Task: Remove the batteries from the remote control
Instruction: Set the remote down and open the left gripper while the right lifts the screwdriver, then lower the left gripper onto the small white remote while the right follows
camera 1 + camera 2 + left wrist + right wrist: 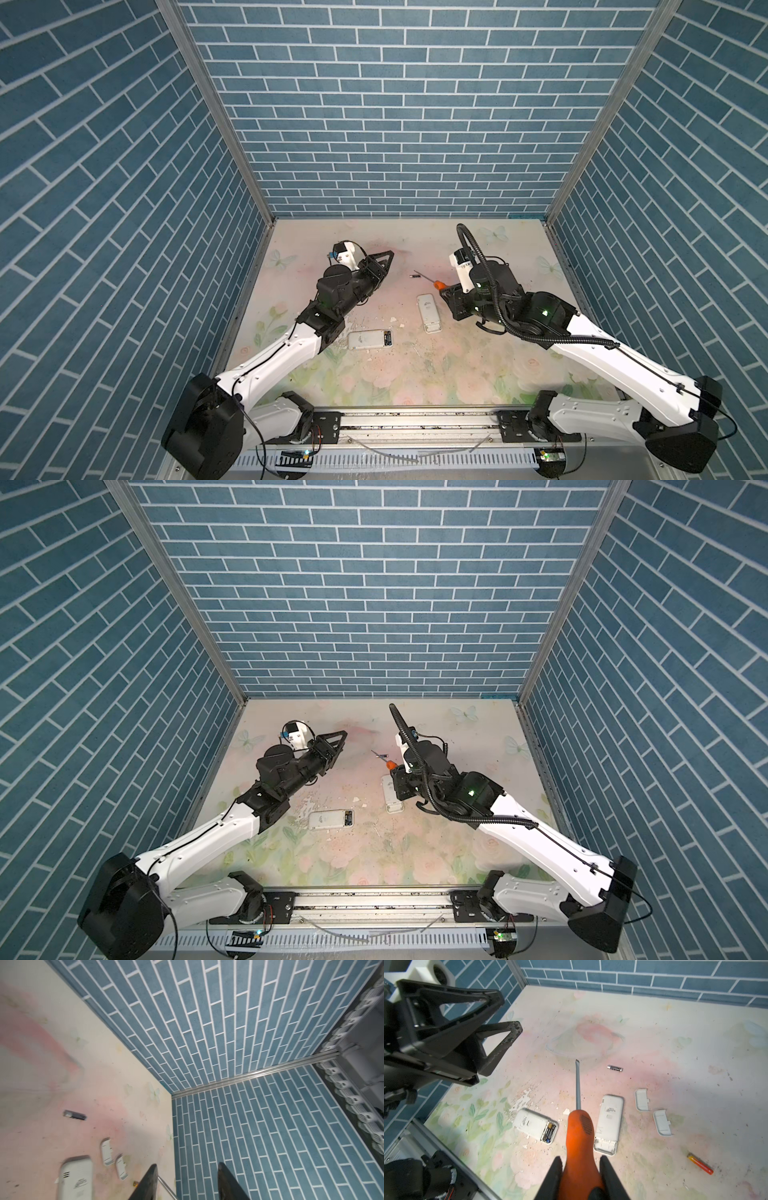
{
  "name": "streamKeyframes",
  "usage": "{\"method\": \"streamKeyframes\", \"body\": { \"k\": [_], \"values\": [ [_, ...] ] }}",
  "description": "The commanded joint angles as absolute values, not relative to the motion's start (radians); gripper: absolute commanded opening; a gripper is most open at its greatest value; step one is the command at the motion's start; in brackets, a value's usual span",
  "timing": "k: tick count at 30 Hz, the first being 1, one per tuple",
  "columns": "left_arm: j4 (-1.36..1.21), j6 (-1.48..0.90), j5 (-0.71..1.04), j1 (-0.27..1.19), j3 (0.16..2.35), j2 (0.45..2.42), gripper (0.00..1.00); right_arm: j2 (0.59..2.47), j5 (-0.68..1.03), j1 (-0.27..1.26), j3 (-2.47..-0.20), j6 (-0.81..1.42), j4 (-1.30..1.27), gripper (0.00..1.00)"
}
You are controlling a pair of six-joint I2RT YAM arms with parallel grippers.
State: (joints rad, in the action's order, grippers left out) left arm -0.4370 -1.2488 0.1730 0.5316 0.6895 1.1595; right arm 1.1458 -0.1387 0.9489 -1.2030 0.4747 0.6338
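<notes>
Okay, right claw is clamped on the orange screwdriver, blade pointing toward the back wall. Left claw hangs up off the worktop, jaws parted, nothing between them. Two batteries sit in the open bay of the loaded remote. One black battery lies loose near the blade tip, an orange battery lies well apart on the right arm's side, and the empty remote sits just beside the screwdriver handle. What matters to me: the loaded remote lies toward the front rail and to the left of my right claw, long axis running side to side, open bay end facing the right arm. The left forearm is nearer to it, but I reckon the tool must swing round and down onto that bay to lever them out.
</notes>
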Motion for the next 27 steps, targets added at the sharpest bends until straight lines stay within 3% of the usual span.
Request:
{"method": "streamKeyframes", "body": {
  "k": [1, 7, 12, 20, 27],
  "values": [
    [-0.208, -1.168, 0.225, 0.508, 0.685, 1.119, 0.47, 1.170, -0.061, 0.951, -1.317, 0.507, 0.754, 0.00],
    [0.265, -1.013, 0.143, 0.508, 0.688, 0.987, 0.47, 1.253, 0.066, 0.951, -1.460, 0.507, 1.004, 0.00],
    [0.493, -0.988, 0.064, 0.508, 0.619, 0.888, 0.47, 1.295, 0.143, 0.965, -1.472, 0.487, 1.099, 0.00],
    [0.614, -0.933, 0.026, 0.509, 0.567, 0.932, 0.53, 1.339, 0.171, 0.991, -1.479, 0.482, 1.145, 0.00],
    [0.506, -0.835, -0.056, 0.506, 0.620, 1.096, 0.53, 1.381, 0.213, 0.992, -1.483, 0.482, 1.131, 0.00]
  ]
}}
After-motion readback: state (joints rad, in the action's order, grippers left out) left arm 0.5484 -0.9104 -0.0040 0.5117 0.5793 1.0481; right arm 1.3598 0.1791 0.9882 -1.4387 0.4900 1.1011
